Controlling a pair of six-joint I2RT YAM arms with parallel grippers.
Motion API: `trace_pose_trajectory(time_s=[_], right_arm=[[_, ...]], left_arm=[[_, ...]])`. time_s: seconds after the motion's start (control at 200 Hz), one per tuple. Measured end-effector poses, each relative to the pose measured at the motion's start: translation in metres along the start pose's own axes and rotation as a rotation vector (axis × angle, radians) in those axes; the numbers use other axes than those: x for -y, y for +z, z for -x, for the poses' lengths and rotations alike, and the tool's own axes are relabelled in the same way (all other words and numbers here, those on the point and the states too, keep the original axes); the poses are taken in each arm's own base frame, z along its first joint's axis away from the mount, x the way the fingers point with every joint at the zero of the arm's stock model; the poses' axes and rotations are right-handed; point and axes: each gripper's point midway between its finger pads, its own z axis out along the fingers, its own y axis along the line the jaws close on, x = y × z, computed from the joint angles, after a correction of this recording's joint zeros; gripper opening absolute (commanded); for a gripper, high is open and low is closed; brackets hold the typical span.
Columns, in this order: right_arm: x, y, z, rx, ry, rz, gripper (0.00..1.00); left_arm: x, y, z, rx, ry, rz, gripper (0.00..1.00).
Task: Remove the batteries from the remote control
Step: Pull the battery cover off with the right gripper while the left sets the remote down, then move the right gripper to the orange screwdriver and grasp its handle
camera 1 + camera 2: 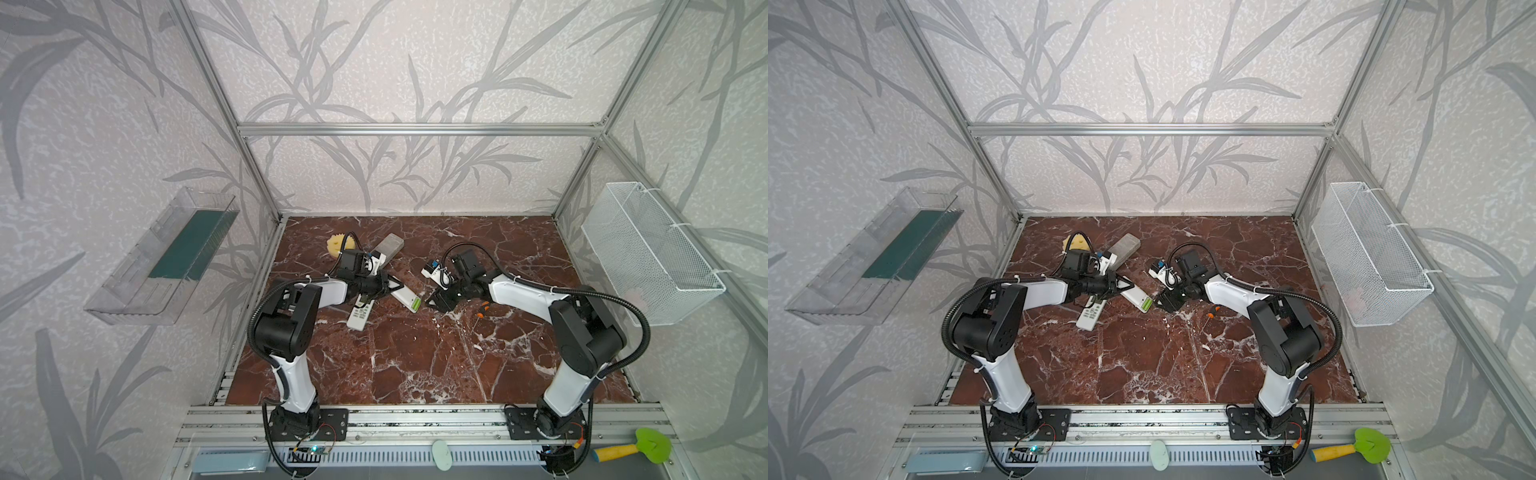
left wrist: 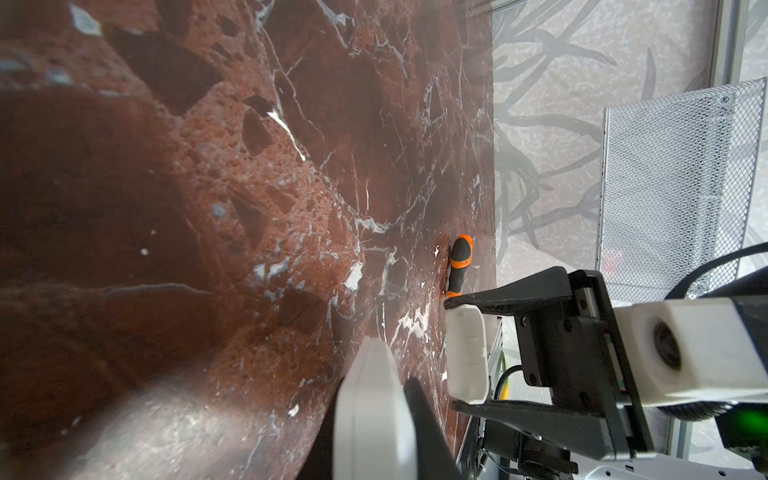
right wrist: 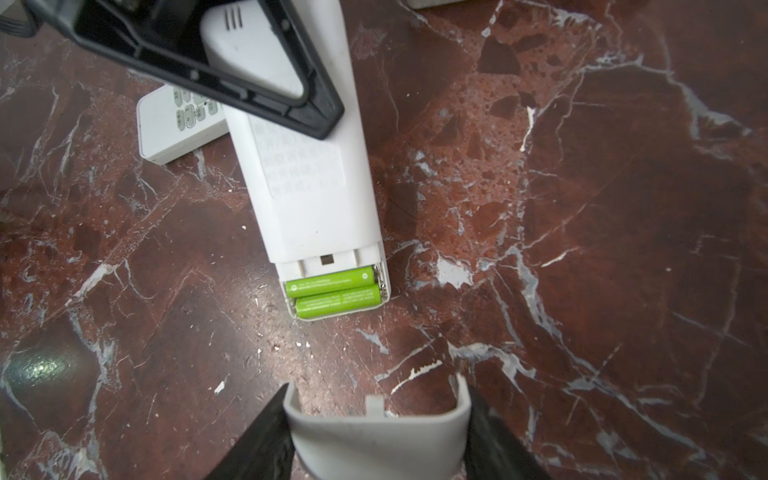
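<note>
The white remote control is held back up above the marble, its compartment open at the near end. Two lime-green batteries sit side by side in it, also visible in both top views as batteries. My left gripper is shut on the remote's far end. My right gripper is opening around the white curved battery cover, a short way off the open end.
A second white remote with buttons up lies partly under the held one. A grey remote and yellow sponge lie behind. An orange screwdriver lies by the right arm. A mesh basket hangs right, a clear bin left.
</note>
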Motion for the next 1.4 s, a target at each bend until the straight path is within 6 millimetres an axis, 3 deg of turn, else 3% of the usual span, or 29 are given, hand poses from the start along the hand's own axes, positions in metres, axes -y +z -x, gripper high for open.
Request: trace_pose_trajectory(time_s=[0.175, 0.375, 0.535, 0.63, 0.81, 1.0, 1.22, 1.4], right_arm=[[0.022, 0.004, -0.001, -0.026, 0.09, -0.118, 0.62], [0.076, 0.012, 0.004, -0.101, 0.278, -0.321, 0.64], [0.099, 0.016, -0.014, -0.182, 0.38, -0.41, 0.64], [0.1, 0.013, -0.026, -0.224, 0.414, -0.436, 0.64], [0.099, 0.002, -0.032, -0.228, 0.44, -0.468, 0.64], [0.088, -0.023, -0.028, -0.179, 0.459, -0.479, 0.65], [0.08, -0.041, -0.04, -0.171, 0.484, -0.503, 0.65], [0.088, -0.065, -0.055, -0.17, 0.549, -0.573, 0.65]], left_arm=[[-0.003, 0.003, 0.001, 0.002, -0.001, 0.001, 0.0], [0.001, 0.021, -0.011, -0.035, 0.001, -0.022, 0.0], [0.013, 0.039, -0.027, -0.082, 0.015, -0.059, 0.0], [0.014, 0.041, -0.03, -0.088, 0.016, -0.061, 0.06], [0.01, 0.039, -0.031, -0.114, 0.019, -0.04, 0.15], [0.005, 0.037, -0.029, -0.154, 0.04, 0.02, 0.4], [-0.016, 0.033, -0.044, -0.203, 0.016, 0.118, 0.47], [-0.023, 0.025, -0.043, -0.196, 0.027, 0.173, 0.52]])
